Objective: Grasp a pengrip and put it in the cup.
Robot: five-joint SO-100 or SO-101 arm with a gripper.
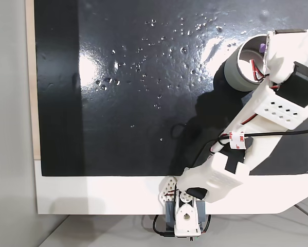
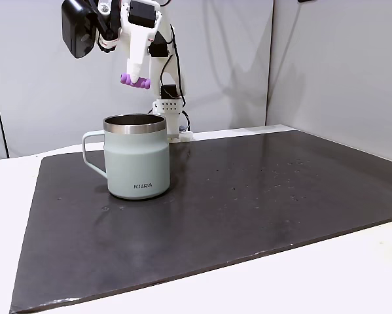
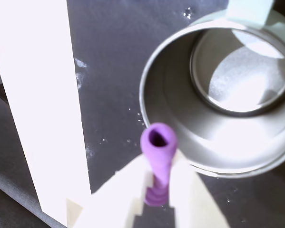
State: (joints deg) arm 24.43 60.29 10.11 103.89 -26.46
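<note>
In a fixed view from above, I see one cup (image 1: 241,69) near the right edge of the black mat (image 1: 143,103). One little purple pengrip (image 1: 262,49) peeks out beside my white arm (image 1: 256,128), over the cup's rim. The left side of the mat is bare.

In a fixed view from the side, my gripper (image 2: 135,75) hangs above the cup (image 2: 135,157) and pinches the pengrip (image 2: 135,81). The mat (image 2: 281,190) to the right is bare.

In the wrist view, the pengrip (image 3: 158,156) is squeezed between my fingers (image 3: 121,199), just beside the cup's (image 3: 180,142) shiny rim.
</note>
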